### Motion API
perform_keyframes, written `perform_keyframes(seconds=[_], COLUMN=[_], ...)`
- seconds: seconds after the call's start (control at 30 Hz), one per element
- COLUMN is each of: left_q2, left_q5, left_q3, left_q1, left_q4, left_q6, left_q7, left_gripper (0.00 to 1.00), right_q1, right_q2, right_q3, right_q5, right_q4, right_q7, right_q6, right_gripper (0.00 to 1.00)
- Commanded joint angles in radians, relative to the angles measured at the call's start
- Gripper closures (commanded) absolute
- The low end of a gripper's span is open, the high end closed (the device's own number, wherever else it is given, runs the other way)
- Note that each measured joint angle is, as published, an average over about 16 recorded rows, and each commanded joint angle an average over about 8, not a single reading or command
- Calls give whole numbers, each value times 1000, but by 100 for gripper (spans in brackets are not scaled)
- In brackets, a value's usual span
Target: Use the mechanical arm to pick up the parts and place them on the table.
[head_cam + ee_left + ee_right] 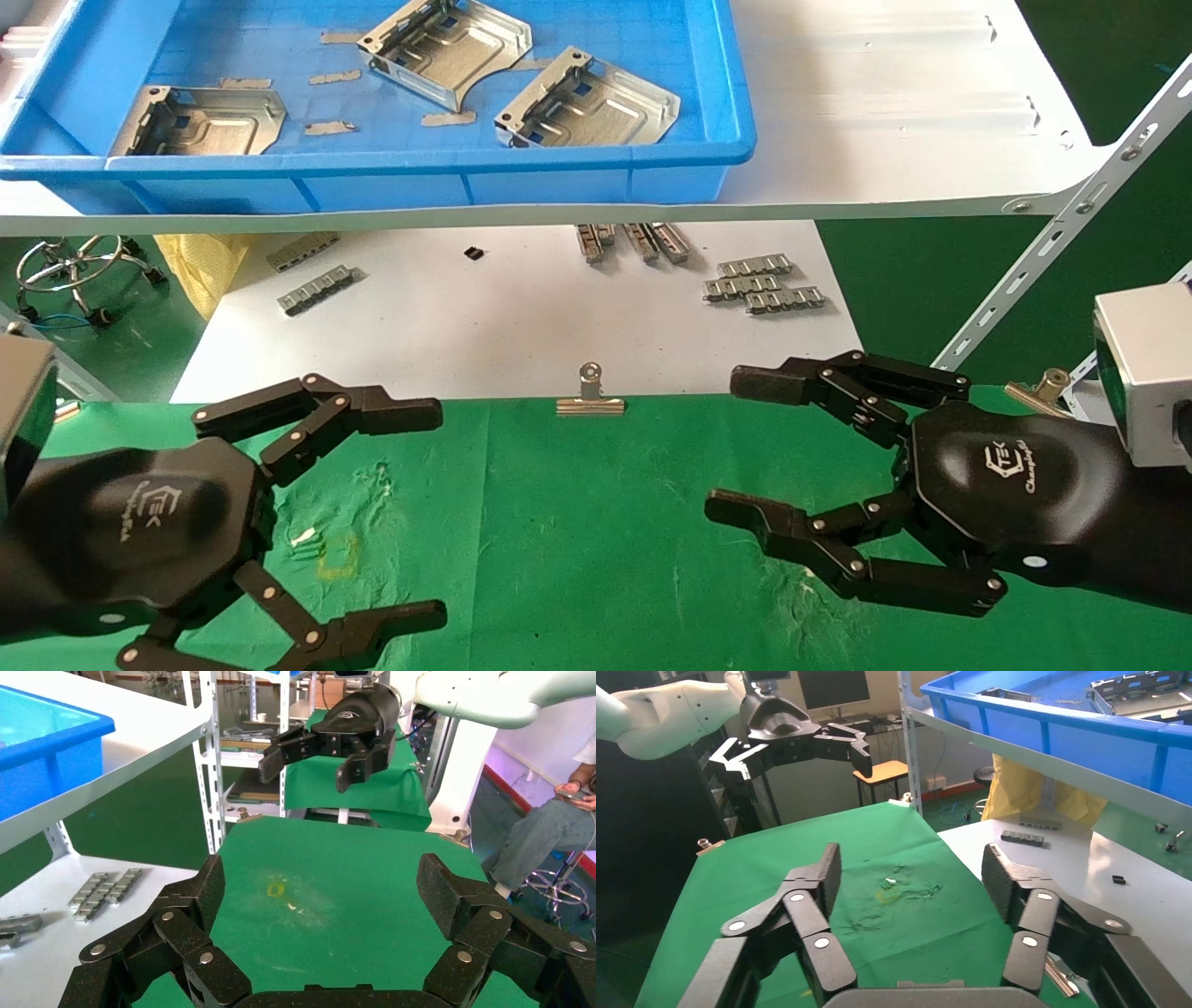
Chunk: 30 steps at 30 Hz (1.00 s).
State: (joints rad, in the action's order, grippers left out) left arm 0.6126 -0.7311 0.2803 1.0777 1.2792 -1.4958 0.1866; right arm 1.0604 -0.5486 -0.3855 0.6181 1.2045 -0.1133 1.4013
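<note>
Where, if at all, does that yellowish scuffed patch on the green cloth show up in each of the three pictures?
Head view: the yellowish patch lies on the green cloth, beside the open left hand.
Left wrist view: patch out of view.
Right wrist view: patch mid-picture, between the open right hand's fingers.
Shared landmark: the blue tray.
</note>
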Motion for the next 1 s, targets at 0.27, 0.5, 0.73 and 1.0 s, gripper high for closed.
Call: perform_keyframes(seconds=[0.27,0.5,0.73,1.0], left_q2=[0,-1,22,149], left_q5=[0,-3,-46,-184], left_q3=[0,-1,0,51], left_q1=[0,5,123,412], left_q4=[0,-1,-42,-282], left_q6=[0,5,53,124], left_q7=[0,3,29,37], left_gripper=[0,0,0,0], right_q1=[0,0,0,0], right_q2=[0,0,0,0], right_q3=[0,0,0,0], right_q5=[0,0,0,0], right_q4=[0,0,0,0], right_q7=[0,0,0,0], right_q6=[0,0,0,0], right_gripper=[100,100,100,100])
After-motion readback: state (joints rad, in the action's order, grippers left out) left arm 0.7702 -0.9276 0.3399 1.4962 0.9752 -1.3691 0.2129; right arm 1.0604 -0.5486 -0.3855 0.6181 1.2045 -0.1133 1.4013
